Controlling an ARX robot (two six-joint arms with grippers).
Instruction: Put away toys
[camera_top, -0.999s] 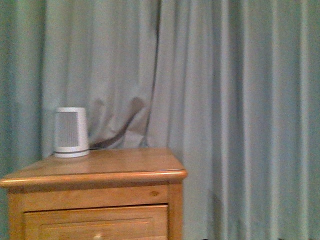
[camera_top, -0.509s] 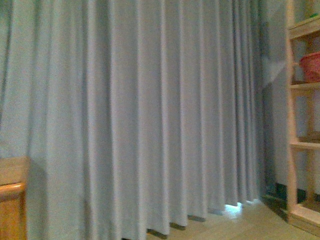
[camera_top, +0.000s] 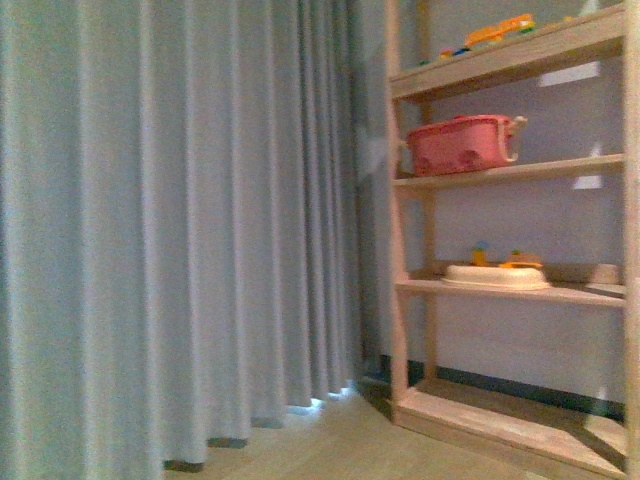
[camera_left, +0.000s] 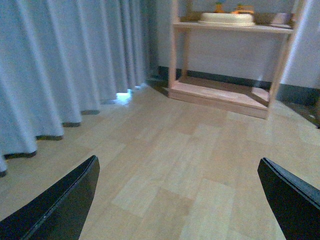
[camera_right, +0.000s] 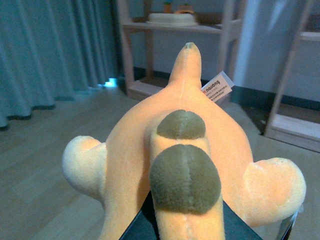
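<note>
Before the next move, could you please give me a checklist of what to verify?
1. The plush toy is gripped by the right tool: ok, it rides on the tool, off the ground.
2. The left tool is open and holds nothing: ok.
3. The wooden shelf unit is in the front view: ok, ahead to the right.
4. The floor towards the shelf has no obstacle: ok, as far as the left wrist view shows.
5. Room in the pink basket: cannot tell, its inside is hidden.
</note>
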